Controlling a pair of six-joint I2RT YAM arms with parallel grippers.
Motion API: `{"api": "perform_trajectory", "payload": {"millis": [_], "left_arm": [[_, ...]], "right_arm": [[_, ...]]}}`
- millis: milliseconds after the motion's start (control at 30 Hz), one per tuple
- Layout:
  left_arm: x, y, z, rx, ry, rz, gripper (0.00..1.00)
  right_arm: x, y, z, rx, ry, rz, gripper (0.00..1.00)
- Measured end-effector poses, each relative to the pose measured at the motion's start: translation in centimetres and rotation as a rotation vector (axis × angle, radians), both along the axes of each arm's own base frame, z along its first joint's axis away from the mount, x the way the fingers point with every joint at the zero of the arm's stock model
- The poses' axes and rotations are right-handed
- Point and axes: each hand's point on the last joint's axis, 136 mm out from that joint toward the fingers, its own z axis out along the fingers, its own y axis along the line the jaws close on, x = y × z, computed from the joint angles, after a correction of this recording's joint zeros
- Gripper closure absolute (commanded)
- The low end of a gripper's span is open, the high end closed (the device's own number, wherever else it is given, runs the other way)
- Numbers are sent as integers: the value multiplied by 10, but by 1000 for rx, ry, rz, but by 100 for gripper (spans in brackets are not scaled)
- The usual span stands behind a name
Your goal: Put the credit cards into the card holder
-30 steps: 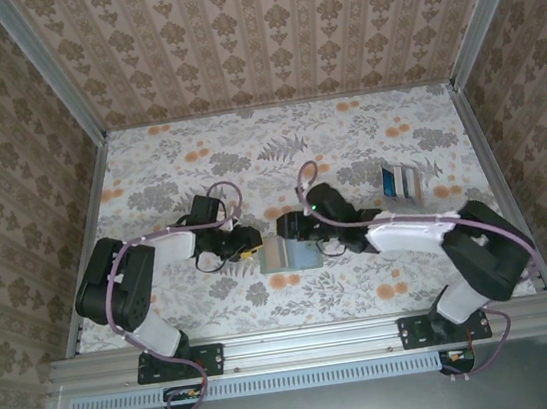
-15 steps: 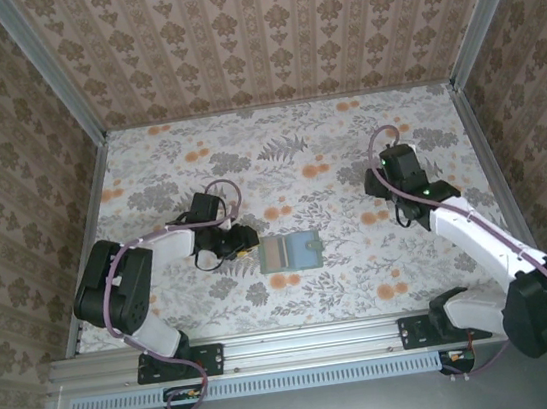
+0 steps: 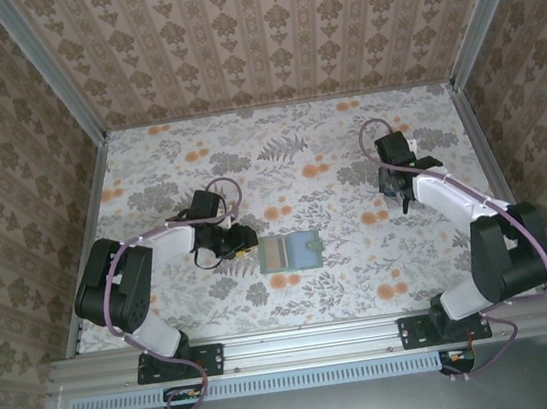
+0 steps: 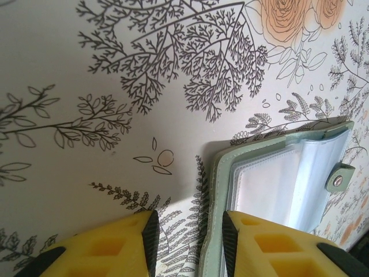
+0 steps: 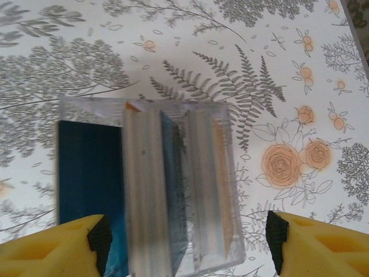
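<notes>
Card holder: the green card holder (image 3: 291,252) lies open and flat on the flowery table (image 3: 277,154), near the middle of the near side. Its clear pockets face up and its snap tab sits at the 3 o'clock edge.

Left gripper: the left gripper (image 4: 187,239) sits low at the holder's 9 o'clock edge. One yellow finger (image 4: 262,245) rests over the green rim and the other is on the bare table. The jaws are partly apart and do not pinch anything that I can see.

Credit cards: the credit cards (image 5: 147,184) sit bunched in a clear stand at about 2 o'clock on the table, well apart from the holder. I see a dark blue one, a pale grey one and an orange edge.

Right gripper: the right gripper (image 5: 187,234) hangs right over the cards, with its yellow jaws spread wide on both sides of the bunch. It holds nothing.

Step now: I think it is getting ready to pick up a card.

Next move: it looks like the right gripper needs to go down, squeeze just one thin card, lift it and carry it toward 8 o'clock to the holder. The left gripper should keep the holder from sliding.
</notes>
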Motion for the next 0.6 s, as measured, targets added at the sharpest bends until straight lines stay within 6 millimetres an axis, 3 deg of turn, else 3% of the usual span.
{"api": "perform_trajectory", "payload": {"millis": [400, 600], "left_arm": [[0, 0, 0, -2, -4, -1, 64], [0, 1, -1, 1, -4, 0, 64]], "right_arm": [[6, -7, -12, 21, 33, -18, 29], [6, -2, 0, 62, -6, 1, 27]]}}
